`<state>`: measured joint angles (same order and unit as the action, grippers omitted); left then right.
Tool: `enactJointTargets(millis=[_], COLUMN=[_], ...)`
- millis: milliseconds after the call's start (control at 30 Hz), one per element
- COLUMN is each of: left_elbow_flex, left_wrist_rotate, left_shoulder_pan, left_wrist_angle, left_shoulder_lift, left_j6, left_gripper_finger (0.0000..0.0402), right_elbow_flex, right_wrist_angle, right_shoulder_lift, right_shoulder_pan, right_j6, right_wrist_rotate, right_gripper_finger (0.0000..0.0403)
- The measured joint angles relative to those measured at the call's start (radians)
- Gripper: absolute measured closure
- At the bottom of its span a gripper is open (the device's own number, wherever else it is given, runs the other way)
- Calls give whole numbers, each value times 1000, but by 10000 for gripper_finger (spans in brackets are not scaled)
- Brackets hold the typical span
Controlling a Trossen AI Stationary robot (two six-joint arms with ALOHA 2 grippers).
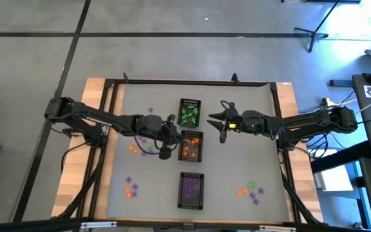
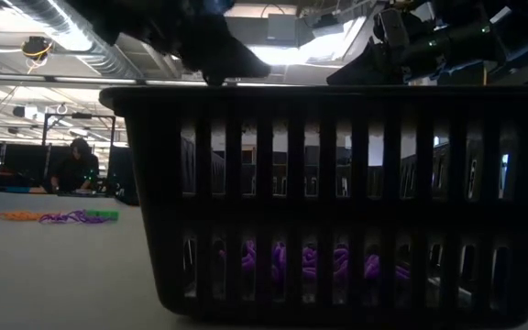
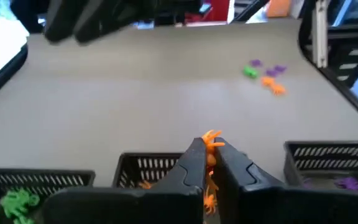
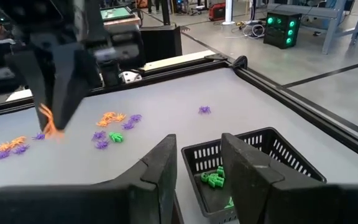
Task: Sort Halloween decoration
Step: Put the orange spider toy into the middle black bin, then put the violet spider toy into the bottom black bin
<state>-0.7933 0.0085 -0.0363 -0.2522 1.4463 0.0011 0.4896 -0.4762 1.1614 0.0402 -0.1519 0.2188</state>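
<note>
- You have the left gripper [image 3: 207,163] clamped on an orange trinket [image 3: 211,139], its legs poking out above the fingertips in the left wrist view.
- From above, that gripper [image 1: 167,137] hangs just beside the middle tray [image 1: 191,145], at its left edge; the right wrist view shows the trinket [image 4: 50,122] dangling well clear of the table.
- The middle tray already holds orange pieces, so the step in hand looks like the carry of an orange piece to its tray.
- Next move, as I judge it: shift a little right until the trinket is over the mesh, then part the fingers. The piece is tiny and leggy, so it may snag on a finger; release low inside the rim.
- Your right gripper [image 4: 196,167] waits with fingers apart and empty, hovering just right of the green tray [image 4: 253,165], near the table's middle.
- The purple tray [image 1: 191,191] sits nearest the front edge and has purple pieces inside.
- Loose trinkets remain farther out: a cluster left of the trays [image 1: 142,145], one at front left [image 1: 131,189], one at front right [image 1: 250,191].
- Sorting seems partway done, with many pieces left.
</note>
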Motion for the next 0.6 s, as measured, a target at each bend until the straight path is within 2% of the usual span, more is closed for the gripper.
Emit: enactJointTargets(millis=[100, 233, 433, 533, 600], left_elbow_flex=[-4, -19, -31, -31, -31], left_wrist_rotate=[-6, -6, -28, -121, -238], left_shoulder_pan=[1, 4, 7, 13, 22], left_wrist_angle=[-9, -6, 21, 116, 231], left_shoulder_lift=[54, 117, 115, 59, 5], left_j6=[-25, -21, 24, 46, 60], left_gripper_finger=[378, 327, 268, 264, 265], right_elbow_flex=[0, 0, 0, 0, 0], right_wrist_angle=[-1, -1, 0, 8, 9], right_shoulder_lift=[0, 0, 0, 0, 0], right_shoulder_pan=[0, 0, -1, -1, -1], right_j6=[0, 0, 0, 0, 0], right_wrist_rotate=[0, 0, 0, 0, 0], right_gripper_finger=[279, 279, 279, 279, 279])
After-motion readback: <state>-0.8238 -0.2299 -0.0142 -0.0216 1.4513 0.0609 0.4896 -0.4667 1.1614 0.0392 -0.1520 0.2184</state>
